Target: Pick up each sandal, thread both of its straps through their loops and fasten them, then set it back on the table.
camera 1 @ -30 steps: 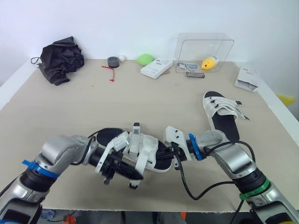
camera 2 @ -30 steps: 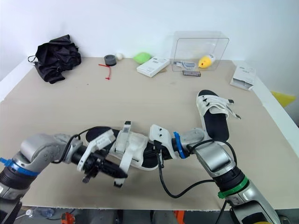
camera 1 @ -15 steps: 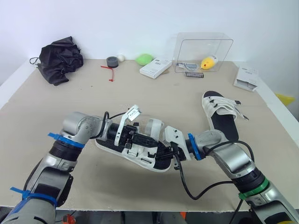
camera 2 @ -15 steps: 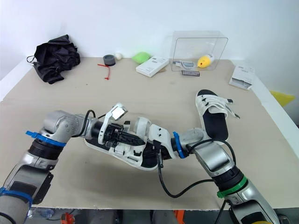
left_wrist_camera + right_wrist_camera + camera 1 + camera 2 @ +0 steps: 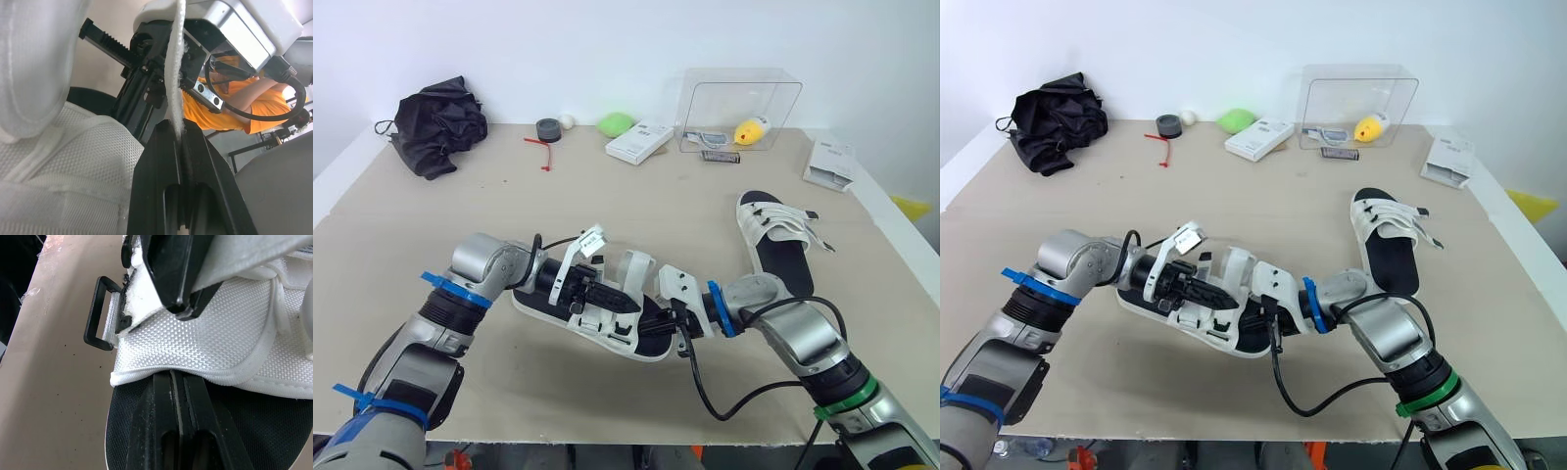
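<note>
The near sandal (image 5: 558,308), black sole with white straps, lies between my two grippers at the front of the table. My left gripper (image 5: 625,304) is shut on the thin edge of a white strap (image 5: 175,93), which stands up between its fingers. From the right, my right gripper (image 5: 172,377) is shut with its fingertips under the rim of the sandal's white upper. A black loop (image 5: 100,313) hangs free at the side of the upper. A tagged strap end (image 5: 592,238) sticks up. The second sandal (image 5: 775,240) lies flat to the right.
At the back left lies a black cloth bundle (image 5: 440,122). Along the back stand a tape roll (image 5: 550,129), a green object (image 5: 618,123), a white box (image 5: 641,143) and a clear box (image 5: 741,110) with a yellow toy. A white packet (image 5: 832,164) lies far right.
My left arm has swung from the sandal's near side to reach across it from the left, and its gripper now pinches a strap. The right gripper has stayed in place.
</note>
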You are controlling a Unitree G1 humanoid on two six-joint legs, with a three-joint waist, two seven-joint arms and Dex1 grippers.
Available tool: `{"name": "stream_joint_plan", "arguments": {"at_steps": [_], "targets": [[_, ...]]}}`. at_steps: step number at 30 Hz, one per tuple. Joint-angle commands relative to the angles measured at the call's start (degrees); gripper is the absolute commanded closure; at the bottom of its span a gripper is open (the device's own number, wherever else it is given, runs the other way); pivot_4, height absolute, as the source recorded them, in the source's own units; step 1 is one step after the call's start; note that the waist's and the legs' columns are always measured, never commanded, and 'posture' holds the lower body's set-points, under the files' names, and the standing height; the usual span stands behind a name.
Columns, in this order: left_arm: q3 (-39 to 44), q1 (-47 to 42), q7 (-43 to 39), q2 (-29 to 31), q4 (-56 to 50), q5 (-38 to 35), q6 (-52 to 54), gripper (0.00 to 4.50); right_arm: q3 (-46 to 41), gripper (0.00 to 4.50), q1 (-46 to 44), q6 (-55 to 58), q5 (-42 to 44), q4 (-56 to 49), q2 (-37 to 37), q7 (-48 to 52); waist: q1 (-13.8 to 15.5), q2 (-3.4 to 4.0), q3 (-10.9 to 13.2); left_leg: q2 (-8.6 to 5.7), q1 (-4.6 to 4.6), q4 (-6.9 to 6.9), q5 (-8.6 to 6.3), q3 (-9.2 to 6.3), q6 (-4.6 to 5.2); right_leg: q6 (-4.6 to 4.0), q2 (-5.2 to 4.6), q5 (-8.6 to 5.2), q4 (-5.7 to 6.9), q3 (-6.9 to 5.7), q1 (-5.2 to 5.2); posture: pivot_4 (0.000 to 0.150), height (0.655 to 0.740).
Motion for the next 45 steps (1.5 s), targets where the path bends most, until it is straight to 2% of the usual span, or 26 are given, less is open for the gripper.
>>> {"name": "stream_joint_plan", "arguments": {"at_steps": [1, 9, 16, 20, 26, 33, 34, 37, 39, 40, 41, 42, 45], "targets": [[0.4, -0.3, -1.1, 0.9, -2.9, -1.1, 1.9, 4.48, 4.2, 4.5, 2.1, 1.9, -1.5, 2.0, -0.4, 0.4, 0.0, 0.0, 0.0, 0.0, 0.0, 0.0, 0.0, 0.0, 0.0, 0.0, 0.01, 0.0, 0.0, 0.0, 0.0, 0.15, 0.74], [-4.2, 2.0, -3.3, 3.2, -4.6, 2.8, -2.6, 4.48, 4.2, 4.5, 2.1, 1.8, -1.5, 2.2, -0.4, 0.3, 0.0, 0.0, 0.0, 0.0, 0.0, 0.0, 0.0, 0.0, -0.01, -0.02, -0.01, 0.01, 0.01, 0.0, 0.0, 0.15, 0.74], [-3.6, 2.9, -2.4, 2.3, -5.3, 2.6, -2.2, 4.48, 4.2, 4.5, 2.0, 1.8, -1.6, 2.3, -0.3, 0.3, 0.0, 0.0, 0.0, 0.0, 0.0, -0.01, 0.0, -0.01, 0.0, -0.02, 0.0, 0.0, 0.01, 0.0, 0.0, 0.15, 0.74], [-4.1, 4.6, -1.3, 2.1, -6.4, 4.9, -6.8, 4.48, 4.1, 4.5, 1.9, 1.7, -1.5, 2.4, -0.2, 0.3, 0.0, 0.01, 0.0, 0.0, 0.0, -0.01, 0.0, 0.0, 0.0, -0.03, -0.01, 0.0, 0.01, 0.0, 0.0, 0.15, 0.74], [-4.9, 7.1, -4.6, 5.3, -11.0, 6.4, -11.5, 4.48, 4.0, 4.5, 2.0, 1.6, -1.5, 2.5, -0.2, 0.3, 0.0, 0.01, 0.0, 0.0, 0.01, 0.0, 0.0, 0.0, 0.0, -0.04, -0.03, 0.01, 0.02, 0.0, 0.01, 0.15, 0.74], [-7.6, 11.6, -6.6, 8.6, -16.1, 11.5, -21.2, 4.48, 4.0, 4.5, 1.8, 1.4, -1.6, 2.8, 0.0, 0.3, 0.0, 0.03, 0.0, 0.06, 0.08, -0.07, -0.01, 0.0, 0.01, -0.13, 0.04, -0.03, 0.03, 0.02, 0.01, 0.15, 0.74], [-7.5, 11.9, -6.9, 8.9, -16.6, 11.5, -21.3, 3.9, 4.1, 4.5, 1.8, 1.4, -1.6, 2.8, 0.1, 0.3, 0.0, 0.03, 0.0, 0.08, 0.1, -0.08, -0.01, 0.02, 0.01, -0.14, 0.06, -0.04, 0.03, 0.04, 0.01, 0.15, 0.74], [-6.8, 12.3, -8.0, 9.6, -17.6, 10.2, -20.6, 2.76, 4.1, 4.5, 1.7, 1.4, -1.6, 2.9, 0.1, 0.4, 0.0, 0.04, 0.0, 0.08, 0.13, -0.08, -0.01, 0.02, 0.02, -0.12, 0.07, -0.05, 0.04, 0.03, 0.03, 0.15, 0.74], [-5.9, 12.3, -8.1, 9.6, -18.3, 9.8, -20.6, 1.69, 4.1, 4.5, 1.7, 1.3, -1.6, 2.9, 0.0, 0.5, 0.0, 0.04, 0.0, 0.08, 0.18, -0.08, -0.01, 0.03, 0.02, -0.03, 0.07, -0.1, 0.05, 0.03, 0.09, 0.15, 0.74], [-5.3, 12.3, -7.4, 9.3, -18.4, 9.9, -21.0, 1.45, 4.1, 4.5, 1.7, 1.3, -1.6, 2.9, 0.0, 0.5, 0.0, 0.04, 0.0, 0.08, 0.21, -0.08, -0.01, 0.03, 0.02, 0.03, 0.07, -0.14, 0.05, 0.03, 0.14, 0.15, 0.74], [-4.1, 11.8, -7.1, 9.2, -18.7, 8.9, -20.0, 0.8, 4.1, 4.5, 1.7, 1.3, -1.6, 2.9, 0.0, 0.5, 0.0, 0.04, 0.0, 0.07, 0.31, -0.08, -0.01, 0.03, 0.02, 0.19, 0.05, -0.23, 0.04, 0.03, 0.25, 0.15, 0.74], [-3.0, 11.4, -7.2, 9.2, -19.1, 7.8, -19.3, 0.55, 4.1, 4.5, 1.7, 1.3, -1.6, 2.9, -0.1, 0.5, 0.0, 0.04, 0.0, 0.07, 0.35, -0.08, -0.01, 0.02, 0.02, 0.22, 0.04, -0.25, 0.04, 0.02, 0.3, 0.15, 0.74], [-0.8, 10.5, -7.2, 9.8, -19.7, 7.3, -19.9, 0.55, 4.1, 4.5, 1.8, 1.3, -1.5, 2.8, -0.2, 0.6, 0.0, 0.04, 0.0, 0.06, 0.4, -0.06, -0.01, 0.02, 0.01, 0.24, 0.01, -0.26, 0.05, 0.02, 0.36, 0.15, 0.74]]}}
